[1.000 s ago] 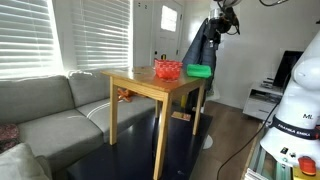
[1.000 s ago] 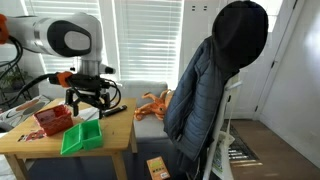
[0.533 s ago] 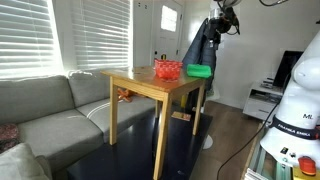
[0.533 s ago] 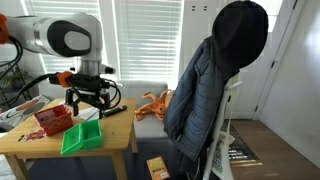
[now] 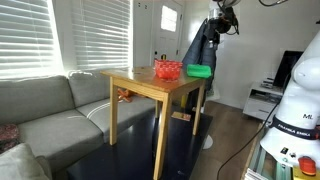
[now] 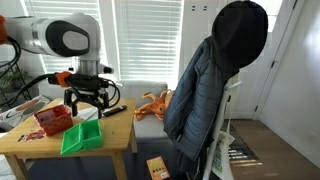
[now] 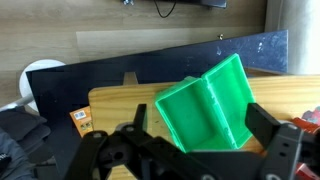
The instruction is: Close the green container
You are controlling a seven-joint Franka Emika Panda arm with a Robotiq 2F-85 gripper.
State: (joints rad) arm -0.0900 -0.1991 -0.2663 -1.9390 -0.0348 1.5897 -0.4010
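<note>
Your gripper [image 6: 90,106] hung wide open and empty over the table [image 6: 118,130]. The green container [image 6: 82,137] lay open at about 6 o'clock from it, close to the table edge. A push placed off the open lid's centre, in my judgement, risked sliding the light box off that edge or into the red bowl [image 6: 55,120] just beside it at 10 o'clock. You had one green container, one red bowl, one table and one gripper.

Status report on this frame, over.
Gripper open, empty, above green container. Container wide open, not yet closed. Red bowl beside it, not blocking.
</note>
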